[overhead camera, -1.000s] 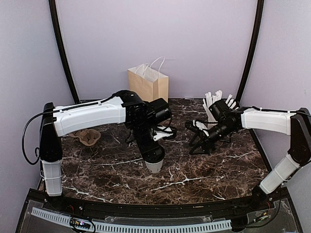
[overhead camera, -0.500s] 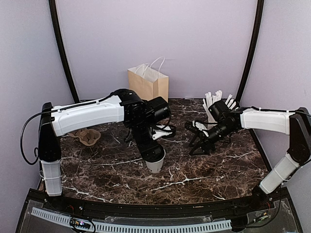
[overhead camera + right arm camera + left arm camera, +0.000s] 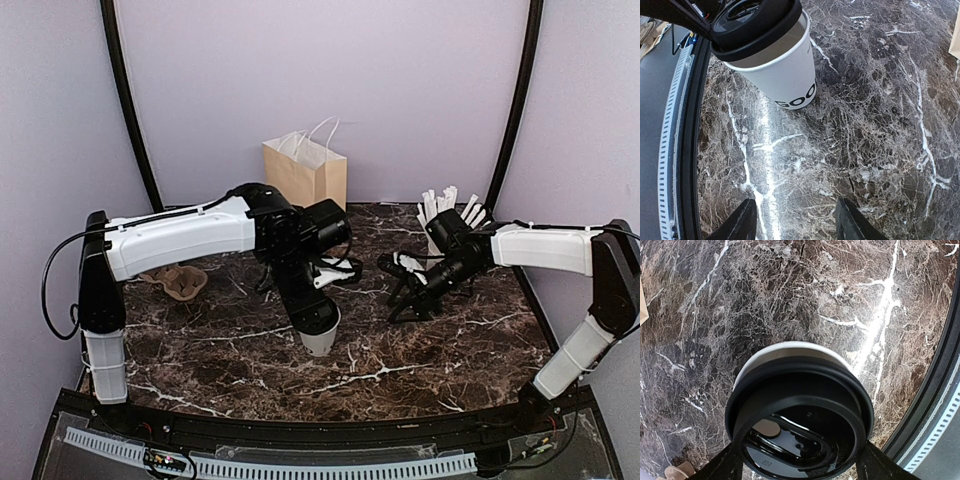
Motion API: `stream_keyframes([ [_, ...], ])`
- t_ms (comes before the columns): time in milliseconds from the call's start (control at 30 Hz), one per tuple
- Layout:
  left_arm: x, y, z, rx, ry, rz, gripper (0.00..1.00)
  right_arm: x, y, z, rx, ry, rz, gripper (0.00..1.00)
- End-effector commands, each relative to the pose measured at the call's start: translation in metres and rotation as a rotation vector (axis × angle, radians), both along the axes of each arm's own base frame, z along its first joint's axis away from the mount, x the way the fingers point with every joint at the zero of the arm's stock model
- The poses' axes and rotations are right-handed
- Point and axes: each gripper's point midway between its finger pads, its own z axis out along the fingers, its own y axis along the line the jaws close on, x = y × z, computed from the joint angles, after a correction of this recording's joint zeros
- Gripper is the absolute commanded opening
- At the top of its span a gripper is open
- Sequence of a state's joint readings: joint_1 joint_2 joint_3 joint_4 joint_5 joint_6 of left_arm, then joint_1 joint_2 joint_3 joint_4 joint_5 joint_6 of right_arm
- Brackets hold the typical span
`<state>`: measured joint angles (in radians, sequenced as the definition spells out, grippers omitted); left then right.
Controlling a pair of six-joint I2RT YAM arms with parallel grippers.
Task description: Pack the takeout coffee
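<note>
The takeout coffee (image 3: 785, 75) leans tilted over the front middle of the marble counter (image 3: 450, 350). Its black lid (image 3: 800, 425) is clamped between the jaws of the left gripper (image 3: 800, 460). I can't tell whether its base touches the stone. Near it on the right, the right gripper (image 3: 797, 220) hovers low, jaws apart. A brown paper bag (image 3: 305, 172) stands at the back, well apart.

1 coffee cup (image 3: 785, 70), 1 paper bag (image 3: 305, 173), 1 carrier (image 3: 181, 283), 1 straw cup (image 3: 438, 208), 2 arms (image 3: 180, 236) (image 3: 550, 247)
</note>
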<state>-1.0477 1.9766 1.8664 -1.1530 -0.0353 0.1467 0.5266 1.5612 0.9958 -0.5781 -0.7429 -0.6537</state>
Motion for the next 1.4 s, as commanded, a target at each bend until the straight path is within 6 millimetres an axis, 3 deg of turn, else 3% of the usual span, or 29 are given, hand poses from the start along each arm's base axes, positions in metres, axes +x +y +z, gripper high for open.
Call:
stream_keyframes([
  [0, -0.002, -0.004, 0.007, -0.016, 0.003, -0.024, 0.8, -0.001, 0.003, 0.003, 0.003, -0.009, 0.017, 0.55],
  [500, 0.0, -0.008, -0.006, -0.003, 0.018, -0.03, 0.8, -0.003, 0.002, 0.004, 0.005, -0.01, 0.024, 0.55],
  [900, 0.015, -0.008, -0.006, -0.024, 0.015, -0.003, 0.8, -0.006, 0.004, 0.004, 0.009, -0.004, 0.033, 0.55],
  [1367, 0.018, -0.01, 0.017, -0.073, -0.014, 0.006, 0.8, -0.009, 0.007, 0.0, 0.003, 0.015, 0.051, 0.55],
])
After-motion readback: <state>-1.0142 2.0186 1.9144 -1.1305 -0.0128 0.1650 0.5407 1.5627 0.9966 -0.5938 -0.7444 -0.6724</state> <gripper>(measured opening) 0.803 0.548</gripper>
